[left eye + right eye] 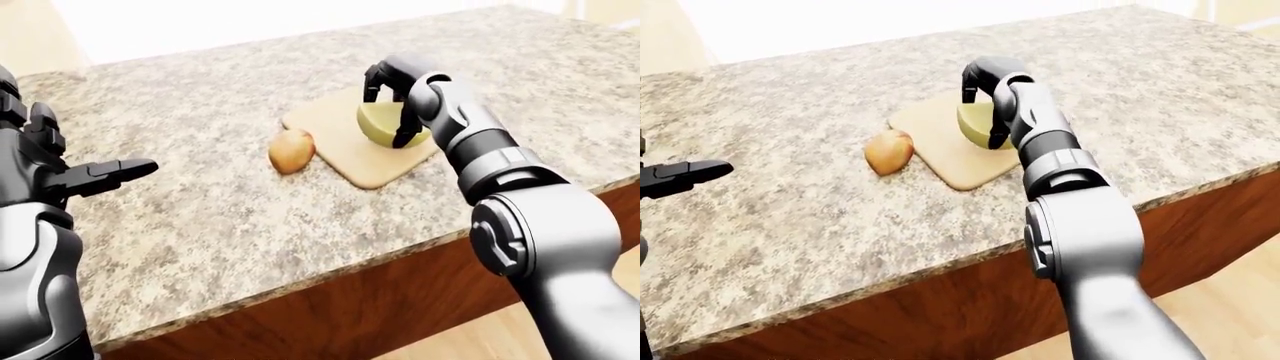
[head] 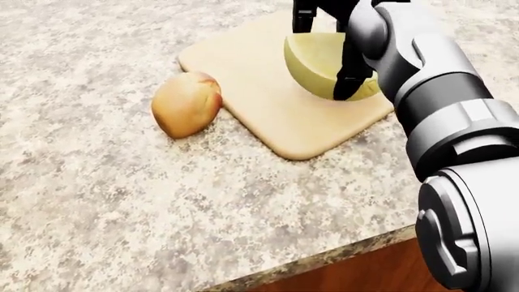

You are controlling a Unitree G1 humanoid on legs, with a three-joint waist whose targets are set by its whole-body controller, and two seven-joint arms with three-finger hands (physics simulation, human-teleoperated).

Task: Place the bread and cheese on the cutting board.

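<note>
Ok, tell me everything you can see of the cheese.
The cheese is a pale yellow-green wedge with a rounded underside and a flat cut face, smooth and waxy in look. It sits over the upper right part of the tan cutting board in the head view, gripped by the right hand, whose dark fingers wrap over its top and side. Whether it rests on the board or hangs just above cannot be told. It is clear of the bread.
</note>
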